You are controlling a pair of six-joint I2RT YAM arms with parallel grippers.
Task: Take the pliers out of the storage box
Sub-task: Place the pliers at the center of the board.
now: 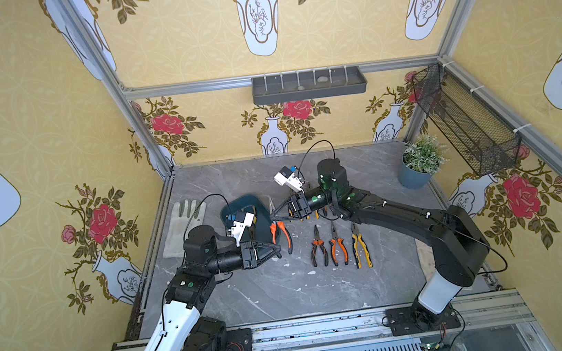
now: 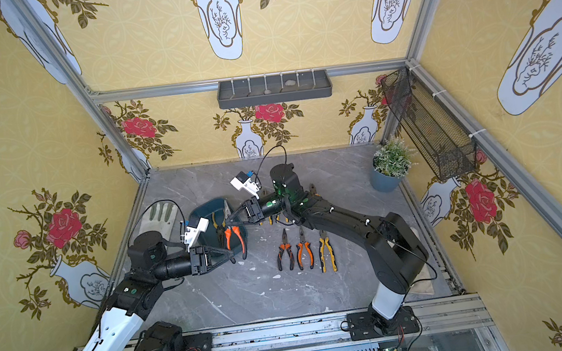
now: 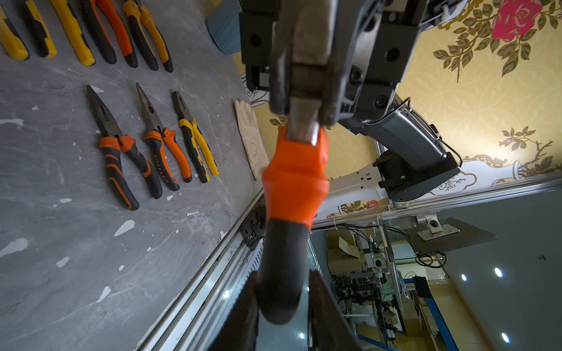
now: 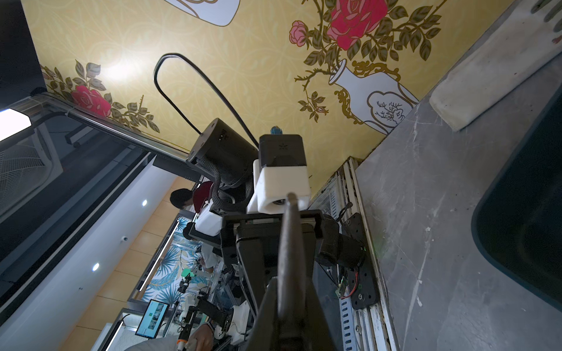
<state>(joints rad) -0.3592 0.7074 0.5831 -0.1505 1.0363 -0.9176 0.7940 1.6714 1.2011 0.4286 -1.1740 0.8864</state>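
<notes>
An orange-and-black long-nosed pliers (image 1: 283,234) hangs over the near right rim of the dark teal storage box (image 1: 229,212), held only at its nose. My right gripper (image 1: 272,217) is shut on its metal nose (image 4: 291,243). My left gripper (image 1: 277,252) is closing on the black end of its handle (image 3: 281,291), with a finger on each side. In a top view, a yellow-handled pliers (image 2: 216,225) lies inside the box (image 2: 204,208). Three pliers (image 1: 336,245) lie in a row on the table, and several more (image 3: 76,30) lie behind them, partly under the right arm.
A pale work glove (image 1: 181,227) lies left of the box. A blue plant pot (image 1: 416,171) stands at the back right. A grey wall tray (image 1: 309,85) and a black mesh basket (image 1: 464,119) hang on the walls. Another pale glove (image 3: 252,136) lies at the table's right edge.
</notes>
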